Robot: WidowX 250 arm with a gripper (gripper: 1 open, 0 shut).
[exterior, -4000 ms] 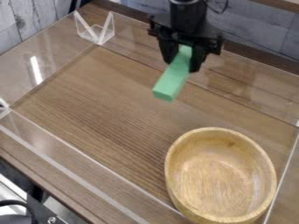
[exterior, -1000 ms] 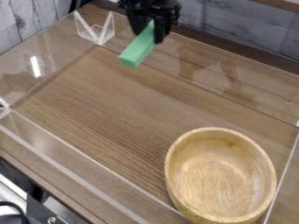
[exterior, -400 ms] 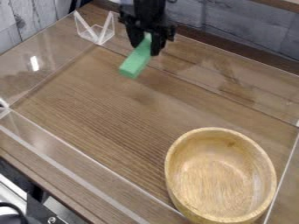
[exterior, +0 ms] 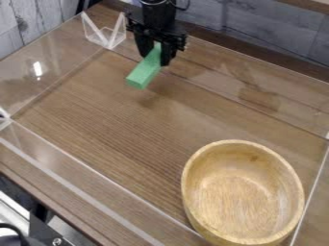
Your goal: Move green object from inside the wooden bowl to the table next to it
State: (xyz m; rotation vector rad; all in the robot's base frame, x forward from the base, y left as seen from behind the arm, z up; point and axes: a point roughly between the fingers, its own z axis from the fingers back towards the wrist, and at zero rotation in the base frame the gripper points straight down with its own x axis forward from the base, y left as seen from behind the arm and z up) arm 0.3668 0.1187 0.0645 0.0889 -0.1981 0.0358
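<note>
The brown wood-grain table (exterior: 115, 135) is filling most of the view, its grain running diagonally, with clear walls catching light along its edges and a dark area with cables lying beyond the lower-left edge. The wooden bowl (exterior: 241, 192), round and light tan, is standing at the near right, empty inside, and is staying where it was in the earlier frames. At the far side, the dark claw (exterior: 152, 58) is reaching down, closed on the upper end of the green block (exterior: 144, 74). The block is hanging tilted from it, well apart from the bowl; whether its lower end is touching the tabletop, I cannot tell. Compared with a second ago, claw and block are sitting lower in the view. A clear angular piece (exterior: 104, 31) is standing just left of the claw. No writing is readable.
</note>
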